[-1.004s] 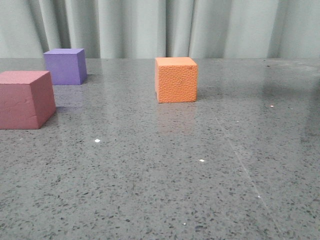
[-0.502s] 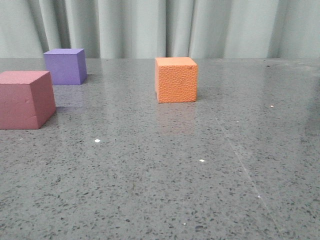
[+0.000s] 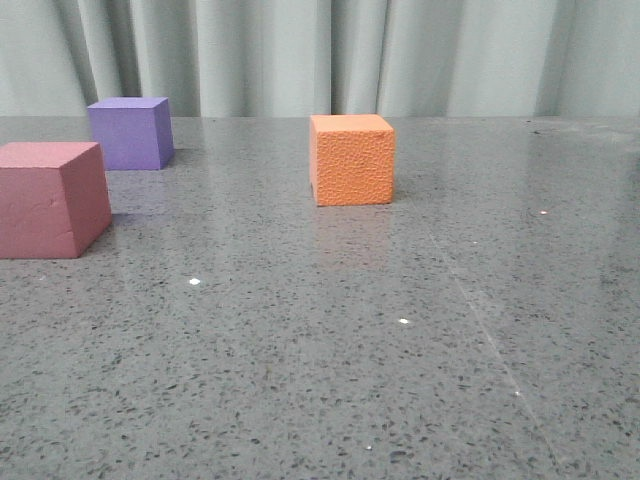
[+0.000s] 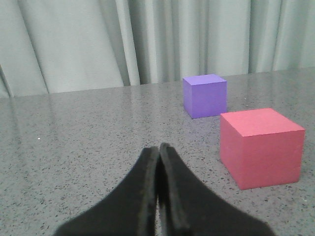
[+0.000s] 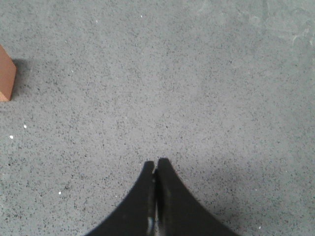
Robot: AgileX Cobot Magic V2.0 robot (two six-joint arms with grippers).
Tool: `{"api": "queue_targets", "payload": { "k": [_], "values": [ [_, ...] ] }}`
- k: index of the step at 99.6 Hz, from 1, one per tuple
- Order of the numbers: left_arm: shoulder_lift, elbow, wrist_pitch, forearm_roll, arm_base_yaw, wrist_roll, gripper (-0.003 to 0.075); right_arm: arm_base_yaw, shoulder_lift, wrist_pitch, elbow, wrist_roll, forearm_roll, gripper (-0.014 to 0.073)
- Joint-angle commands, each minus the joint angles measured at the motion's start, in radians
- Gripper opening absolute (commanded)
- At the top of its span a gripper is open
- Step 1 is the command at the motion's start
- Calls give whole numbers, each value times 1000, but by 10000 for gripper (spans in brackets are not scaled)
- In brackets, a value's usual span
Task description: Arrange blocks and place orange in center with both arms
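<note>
The orange cube [image 3: 352, 159] stands upright near the middle of the grey speckled table [image 3: 330, 380], well apart from the other two blocks — the purple cube [image 3: 130, 132] far back on the left and the pink-red cube [image 3: 52, 198] nearer, at the left edge. The left gripper [image 4: 158, 150] has its fingers pressed together on nothing, the pink-red and purple cubes ahead of it. The right gripper [image 5: 156, 164] is likewise closed and empty above bare table — only a corner of the orange cube shows at its view's edge.

A speckled grey stone table [image 3: 300, 380] stretches back to a pleated pale-green curtain [image 3: 300, 50].
</note>
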Motion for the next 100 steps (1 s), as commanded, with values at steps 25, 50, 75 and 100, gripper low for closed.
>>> {"api": "queue_targets", "payload": {
  "k": [25,50,75,100],
  "values": [
    [-32,54,-75,-9,3,-2,-19,-7,-16,-62,-3,-10,-127,-64],
    [-32,54,-75,-9,2,-2,-19,-7,-204,-306,259,-10,-182,-64],
    [-32,54,-75,-9,2,-2,-19,-57,-481,-491,608,-7,-98,-64],
    [-32,54,-75,-9,2,-2,-19,-269,-694,-639,779,-147,113,-64]
  ]
}}
